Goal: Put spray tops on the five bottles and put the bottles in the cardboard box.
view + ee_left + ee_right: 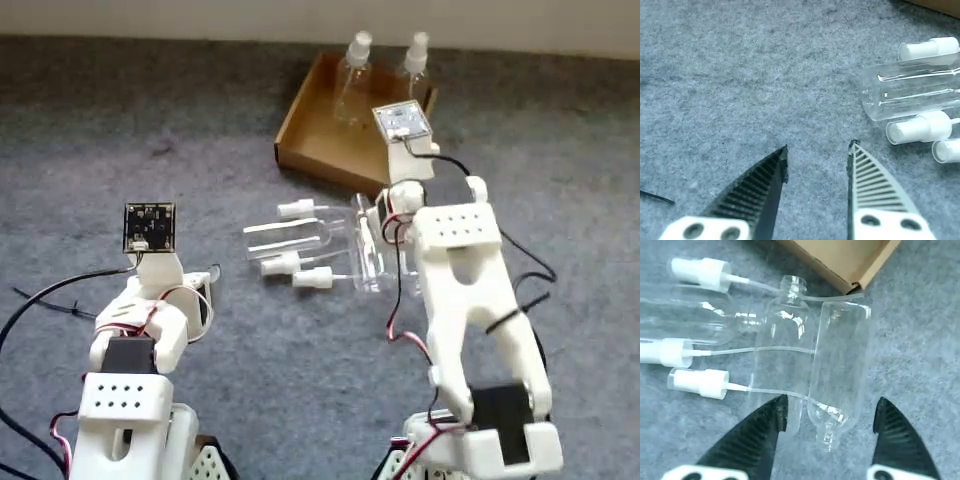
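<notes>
In the right wrist view my right gripper [832, 407] is open, low over the carpet. A clear uncapped bottle [840, 365] lies between its fingers with its neck toward the camera. A second uncapped bottle [782, 350] lies beside it the other way round, and a third [685, 315] lies farther off. Three white spray tops [700, 272] [667, 352] [700, 382] with long tubes lie by them. My left gripper [818, 155] is open over bare carpet, with one bottle [910, 92] and spray tops [920, 127] off to the side. The cardboard box [300, 135] holds two capped bottles [355, 65] [415, 55].
Grey carpet covers the whole table. The box corner [850, 270] lies just past the loose bottles. A black cable [50, 295] trails by the left arm's base. Open carpet stretches to the left of the bottle cluster [320, 245].
</notes>
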Controlling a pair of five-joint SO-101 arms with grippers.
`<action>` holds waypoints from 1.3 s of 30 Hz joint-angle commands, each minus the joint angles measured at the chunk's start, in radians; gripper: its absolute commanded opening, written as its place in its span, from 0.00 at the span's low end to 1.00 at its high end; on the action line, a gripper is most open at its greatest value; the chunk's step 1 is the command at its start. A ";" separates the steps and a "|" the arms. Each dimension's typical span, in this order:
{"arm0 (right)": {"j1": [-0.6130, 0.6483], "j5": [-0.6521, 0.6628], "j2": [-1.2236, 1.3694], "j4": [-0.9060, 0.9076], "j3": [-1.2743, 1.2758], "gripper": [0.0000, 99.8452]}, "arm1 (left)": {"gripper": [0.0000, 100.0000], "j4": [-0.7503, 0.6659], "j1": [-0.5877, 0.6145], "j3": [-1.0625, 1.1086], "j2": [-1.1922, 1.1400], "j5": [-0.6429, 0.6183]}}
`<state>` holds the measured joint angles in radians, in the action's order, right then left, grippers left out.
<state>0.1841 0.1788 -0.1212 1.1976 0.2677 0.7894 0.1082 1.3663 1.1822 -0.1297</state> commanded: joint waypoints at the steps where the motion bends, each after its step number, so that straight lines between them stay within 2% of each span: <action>1: -0.041 0.008 0.081 -0.019 -0.093 0.25 | 0.19 -0.020 0.007 -0.015 0.015 0.009; 17: -0.119 0.011 0.387 -0.125 -0.111 0.24 | 0.19 -0.020 0.007 -0.013 0.015 0.009; 21: -0.191 0.018 0.383 -0.125 -0.111 0.16 | 0.19 -0.020 0.007 -0.013 0.015 0.009; 23: -0.237 0.100 0.358 -0.119 -0.111 0.11 | 0.19 -0.020 0.007 -0.013 0.015 0.009; 25: -0.280 0.226 0.321 -0.117 -0.111 0.08 | 0.19 -0.020 0.007 -0.013 0.015 0.009; 27: -0.314 0.414 0.285 -0.117 -0.110 0.06 | 0.19 -0.020 0.007 -0.013 0.015 0.009; 31: -0.334 1.025 0.219 -0.108 -0.096 0.04 | 0.19 -0.020 0.007 -0.013 0.015 0.009; 35: -0.328 1.402 0.182 0.070 -0.065 0.01 | 0.19 -0.018 0.007 -0.013 0.015 0.009; 39: -0.409 1.921 0.148 0.282 -0.125 0.01 | 0.19 -0.018 0.007 -0.013 0.015 0.009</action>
<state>-0.1565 1.6671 0.0951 1.3433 0.2048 0.7894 0.1082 1.3663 1.1822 -0.1297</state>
